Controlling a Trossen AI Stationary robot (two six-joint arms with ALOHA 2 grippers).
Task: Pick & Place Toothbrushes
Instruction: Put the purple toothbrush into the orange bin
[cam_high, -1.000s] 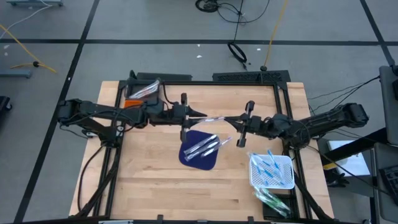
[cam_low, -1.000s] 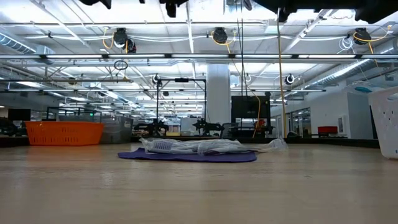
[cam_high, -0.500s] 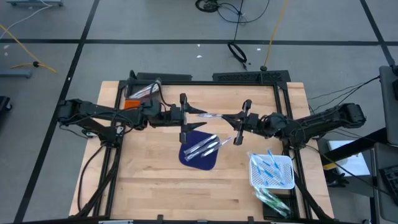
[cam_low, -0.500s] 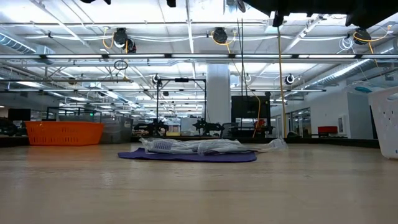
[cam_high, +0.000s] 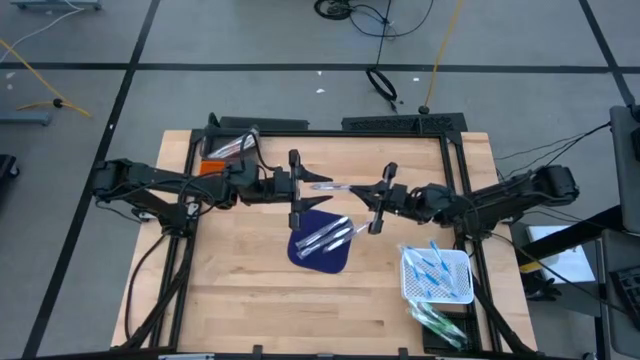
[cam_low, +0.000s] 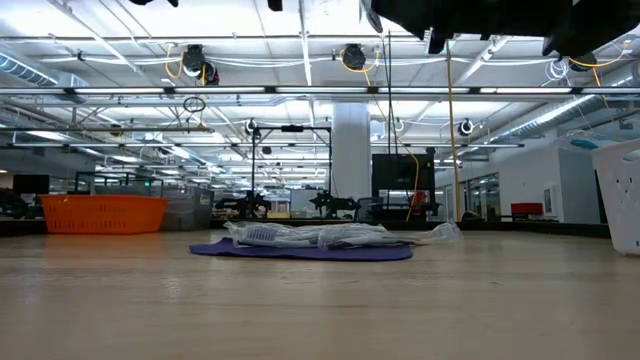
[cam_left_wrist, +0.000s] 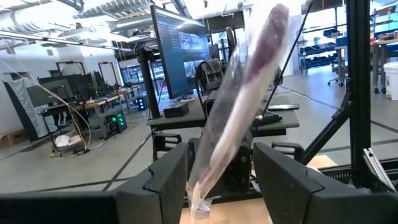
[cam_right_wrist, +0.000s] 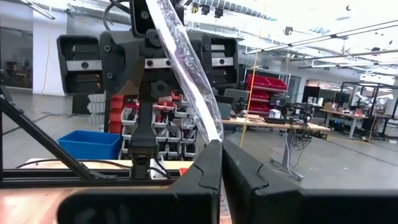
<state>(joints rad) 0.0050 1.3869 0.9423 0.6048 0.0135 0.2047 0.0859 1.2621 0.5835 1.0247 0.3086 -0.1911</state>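
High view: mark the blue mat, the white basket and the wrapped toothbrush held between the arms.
blue mat (cam_high: 327, 259): high view, bare lower part of the mat.
white basket (cam_high: 466, 276): high view, its right rim.
wrapped toothbrush (cam_high: 345, 187): high view, middle of the wrapper spanning both tools.

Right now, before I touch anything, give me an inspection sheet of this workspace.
Surface: wooden table, dark blue mat near its middle.
Job's things: wrapped toothbrush held in the air between both grippers; more wrapped ones on the mat; blue ones in the white basket.
Clutter: orange bin at the far left corner; green items beside the basket.
Grippers: left gripper open around the wrapper; right gripper shut on its other end.
Cables: loose on the floor beyond the table.
Surroundings: workshop hall, no people seen.
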